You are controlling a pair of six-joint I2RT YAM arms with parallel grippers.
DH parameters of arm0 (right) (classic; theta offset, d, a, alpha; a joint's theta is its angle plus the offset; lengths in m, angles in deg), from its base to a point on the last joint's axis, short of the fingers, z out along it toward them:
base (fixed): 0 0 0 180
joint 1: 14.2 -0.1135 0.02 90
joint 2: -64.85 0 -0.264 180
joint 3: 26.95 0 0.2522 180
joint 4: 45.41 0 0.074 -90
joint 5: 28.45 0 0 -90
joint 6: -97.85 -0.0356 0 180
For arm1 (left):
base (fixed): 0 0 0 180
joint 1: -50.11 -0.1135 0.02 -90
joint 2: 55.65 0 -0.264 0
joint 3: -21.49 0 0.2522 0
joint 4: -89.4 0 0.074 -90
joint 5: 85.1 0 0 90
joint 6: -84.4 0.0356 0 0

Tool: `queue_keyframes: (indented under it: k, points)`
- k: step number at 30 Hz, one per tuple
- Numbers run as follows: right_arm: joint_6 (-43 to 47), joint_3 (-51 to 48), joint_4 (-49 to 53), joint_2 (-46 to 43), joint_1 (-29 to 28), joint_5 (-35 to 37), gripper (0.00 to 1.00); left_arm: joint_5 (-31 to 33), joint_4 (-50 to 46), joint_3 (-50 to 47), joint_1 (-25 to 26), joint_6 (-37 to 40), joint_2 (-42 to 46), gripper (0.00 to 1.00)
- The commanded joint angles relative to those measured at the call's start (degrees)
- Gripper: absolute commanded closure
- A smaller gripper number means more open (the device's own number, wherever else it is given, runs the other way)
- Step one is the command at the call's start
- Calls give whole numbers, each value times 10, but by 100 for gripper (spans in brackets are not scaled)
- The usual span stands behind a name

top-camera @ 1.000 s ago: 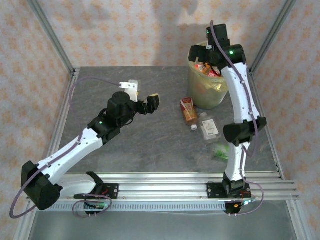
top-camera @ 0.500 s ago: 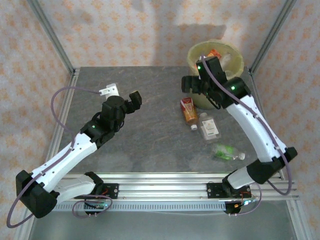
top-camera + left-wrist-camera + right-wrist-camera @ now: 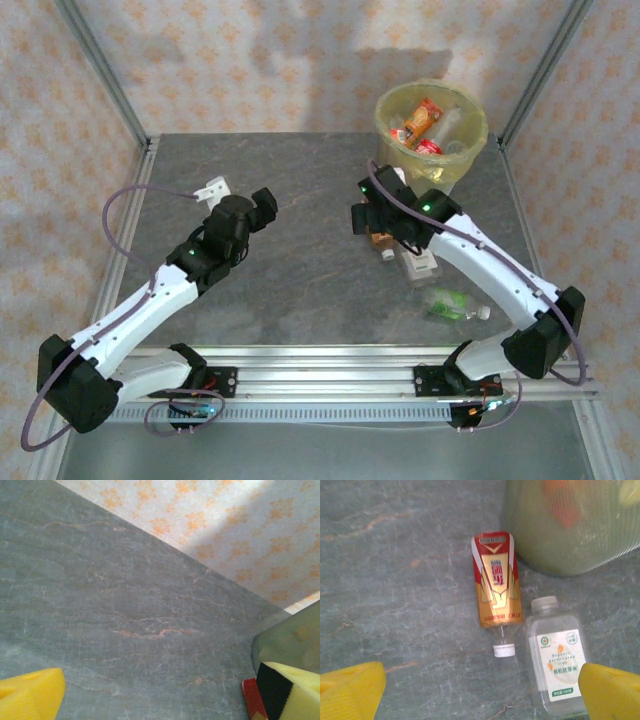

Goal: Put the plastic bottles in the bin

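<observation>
**Both pincers open; three bottles lie on the table by the bin**

The red-and-gold bottle (image 3: 496,582) lies flat on the grey table (image 3: 395,580). It has a red shoulder, a gold label with red and dark blue characters, and a clear neck ending in a white cap. Just beside it lies the clear bottle with a white label (image 3: 557,660), squarish, with green and orange print and a pale cap.

The right pincer (image 3: 480,695) hovers above them with its yellow-padded fingers (image 3: 350,690) spread wide and nothing between them. The red-and-gold bottle sits straight ahead of it, between the lines of the two fingers, cap end toward the pincer. The clear bottle lies toward the right-hand finger, its near end close to that fingertip and its cap pointing away. In the overhead view a green-labelled bottle (image 3: 452,303) with a white cap lies behind this pincer, next to the arm's forearm.

The bin (image 3: 570,530), pale yellow-green and translucent, stands beyond both nearer bottles, ahead and to the right of the right pincer. The far ends of both lie near its foot. Seen from above, it holds an orange-labelled bottle (image 3: 424,117), a clear bottle, and something red.

The left pincer (image 3: 238,192) is likewise spread wide and empty, well apart from every bottle. The bin's wall stands ahead of its right-hand finger.
</observation>
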Motion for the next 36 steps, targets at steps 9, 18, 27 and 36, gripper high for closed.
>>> queue_keyframes:
  k: [9, 18, 27, 36]
  points:
    - [-30, -30, -33, 109, -1, -1, 1, 50, -50, -46, -7, -54, 32, 0]
    - [-10, 0, -45, 213, 1, 39, 1, 79, -81, -45, -8, -73, 47, 0]
    - [-6, -5, -84, 242, 35, 22, 1, 83, -79, -55, -8, -79, 52, 0]
    - [26, 30, -102, 284, 58, 34, 3, 84, -79, -55, -7, -75, 41, 0]
